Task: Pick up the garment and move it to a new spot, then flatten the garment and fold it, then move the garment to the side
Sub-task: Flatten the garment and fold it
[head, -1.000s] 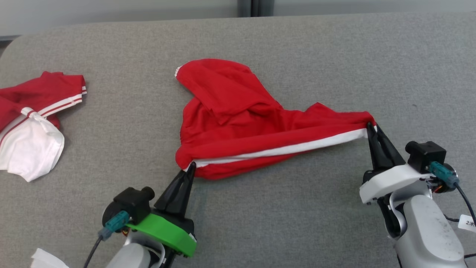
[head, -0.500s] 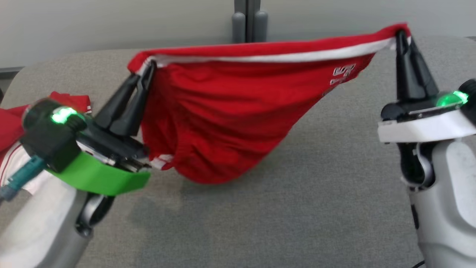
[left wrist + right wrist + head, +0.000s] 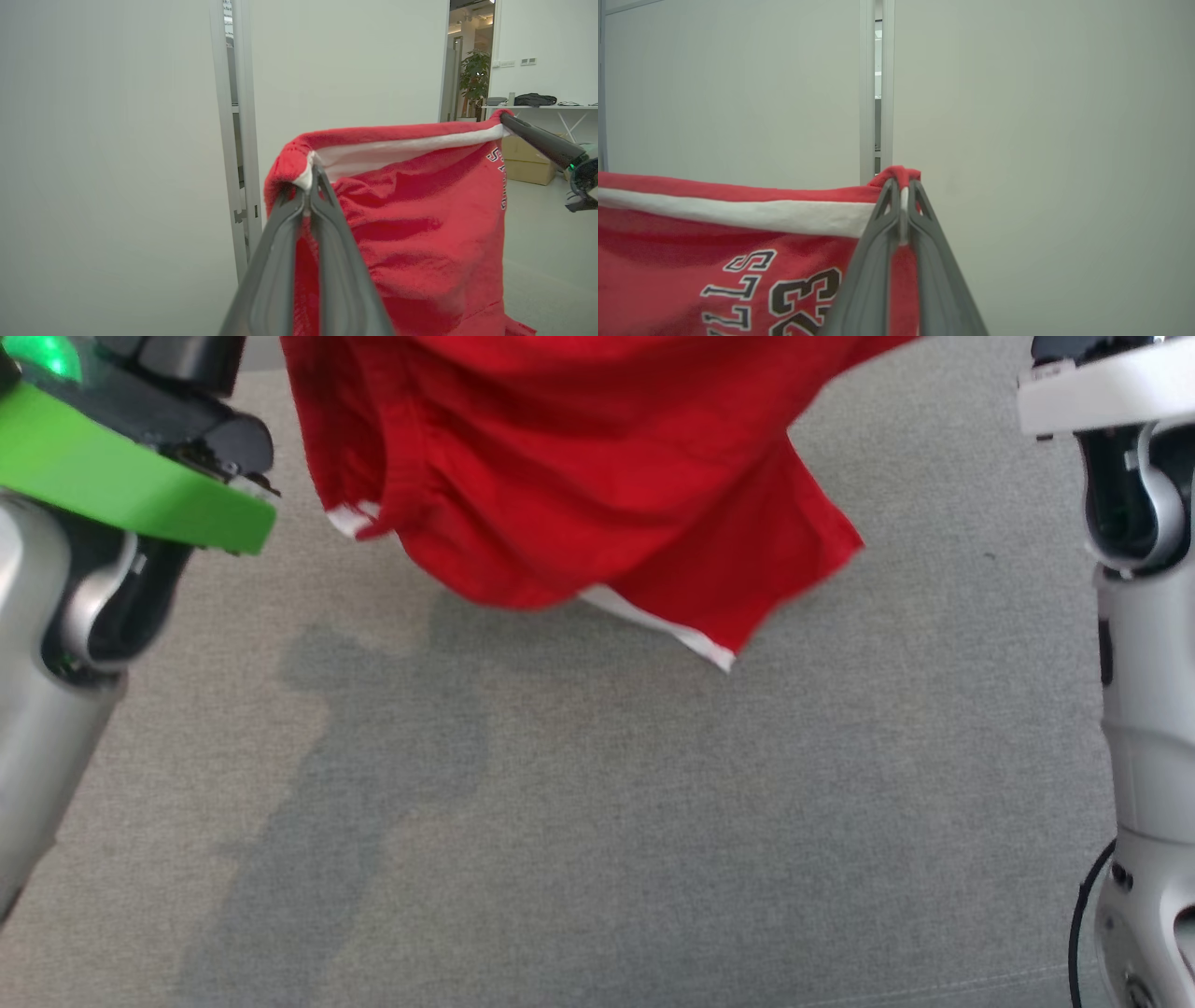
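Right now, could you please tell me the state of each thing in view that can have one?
red garment: lifted, hanging spread between both grippers by its white-banded edge.
left gripper: shut on one top corner of the garment.
right gripper: shut on the other top corner.

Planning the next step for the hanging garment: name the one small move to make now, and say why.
Probably lower both arms together, keeping the top edge taut. The left claw and right claw are each shut on an end of the white-banded edge, and the red garment hangs between them, seemingly clear of the grey surface. Lowering should let its hem land first and spread flat.
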Controlling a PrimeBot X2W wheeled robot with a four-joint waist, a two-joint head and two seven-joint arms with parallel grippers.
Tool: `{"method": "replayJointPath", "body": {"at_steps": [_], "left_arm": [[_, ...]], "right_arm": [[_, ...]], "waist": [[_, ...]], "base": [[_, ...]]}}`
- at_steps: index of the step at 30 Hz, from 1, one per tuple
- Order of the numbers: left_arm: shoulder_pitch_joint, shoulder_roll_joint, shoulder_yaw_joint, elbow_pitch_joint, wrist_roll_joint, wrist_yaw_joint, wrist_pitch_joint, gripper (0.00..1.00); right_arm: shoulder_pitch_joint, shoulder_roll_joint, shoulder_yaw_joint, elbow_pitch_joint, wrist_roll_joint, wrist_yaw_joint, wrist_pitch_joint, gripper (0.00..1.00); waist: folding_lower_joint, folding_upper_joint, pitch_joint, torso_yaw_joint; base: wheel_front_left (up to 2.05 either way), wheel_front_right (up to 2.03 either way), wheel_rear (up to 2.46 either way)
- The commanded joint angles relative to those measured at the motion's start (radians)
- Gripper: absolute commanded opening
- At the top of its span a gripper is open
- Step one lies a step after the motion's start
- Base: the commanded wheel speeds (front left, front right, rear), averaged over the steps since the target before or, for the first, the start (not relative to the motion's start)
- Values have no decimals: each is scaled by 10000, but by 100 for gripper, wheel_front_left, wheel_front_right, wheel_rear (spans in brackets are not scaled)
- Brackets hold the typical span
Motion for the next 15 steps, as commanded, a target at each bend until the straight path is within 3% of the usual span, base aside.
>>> {"method": "replayJointPath", "body": {"at_steps": [1, 8, 15], "left_arm": [[-578, -11, -30, 287, 64, -22, -74, 0], [-2339, -209, -238, 2263, 402, -21, -885, 0], [-103, -261, -726, 3338, -22, 2, -1188, 0]], "right_arm": [[-558, -30, -49, 293, -214, -16, -233, 0], [-2696, 268, -557, 2164, -989, -16, -1176, 0], [-452, 409, -477, 3238, -606, -28, -1424, 0]], "waist": [[0, -1, 1095, -557], [0, -1, 1530, -832], [0, -1, 764, -783]], "base": [[0, 0, 0], [0, 0, 0], [0, 0, 0]]}}
